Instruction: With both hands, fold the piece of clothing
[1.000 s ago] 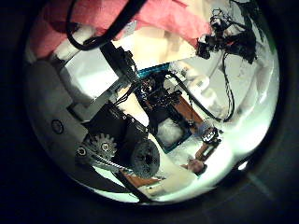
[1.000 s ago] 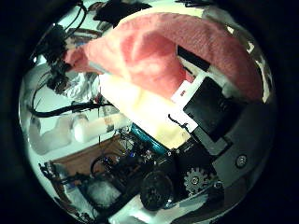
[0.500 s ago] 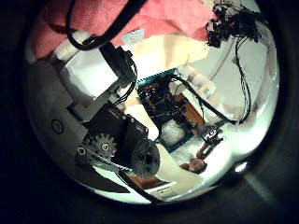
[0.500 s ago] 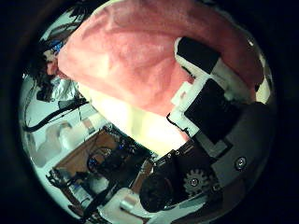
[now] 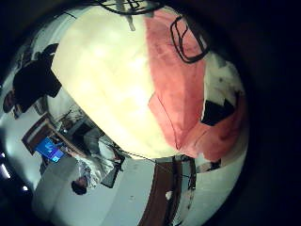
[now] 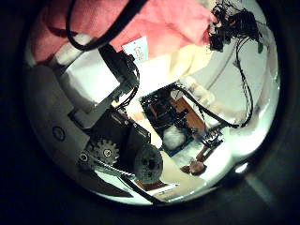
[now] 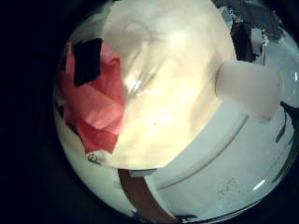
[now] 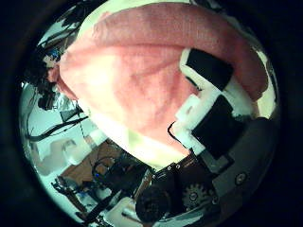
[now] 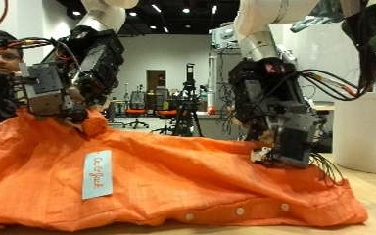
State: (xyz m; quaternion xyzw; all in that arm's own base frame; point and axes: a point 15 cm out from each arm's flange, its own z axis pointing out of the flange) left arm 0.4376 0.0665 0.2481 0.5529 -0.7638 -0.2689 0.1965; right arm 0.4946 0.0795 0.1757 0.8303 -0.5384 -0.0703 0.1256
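An orange buttoned garment (image 9: 175,181) lies spread over the table (image 9: 375,193), with a pale blue label (image 9: 97,174) facing up. My left hand (image 9: 70,83) hangs over the garment's far edge at one end, fingers curled into a raised bunch of cloth. My right hand (image 9: 277,122) stands at the other end, its fingertips (image 9: 269,152) resting on the cloth. The right thumb side palm view is filled by the garment (image 8: 142,66). In the left little finger side palm view, bunched cloth (image 5: 202,141) lies beside bare table (image 5: 103,75).
A row of buttons (image 9: 240,211) runs along the garment's near edge. Bare wooden table shows past the right hand. Behind the table the room holds chairs and a tripod (image 9: 188,98).
The right hand's palm has come closer to the garment, which now fills more of its thumb side view. The left thumb side view has barely shifted.
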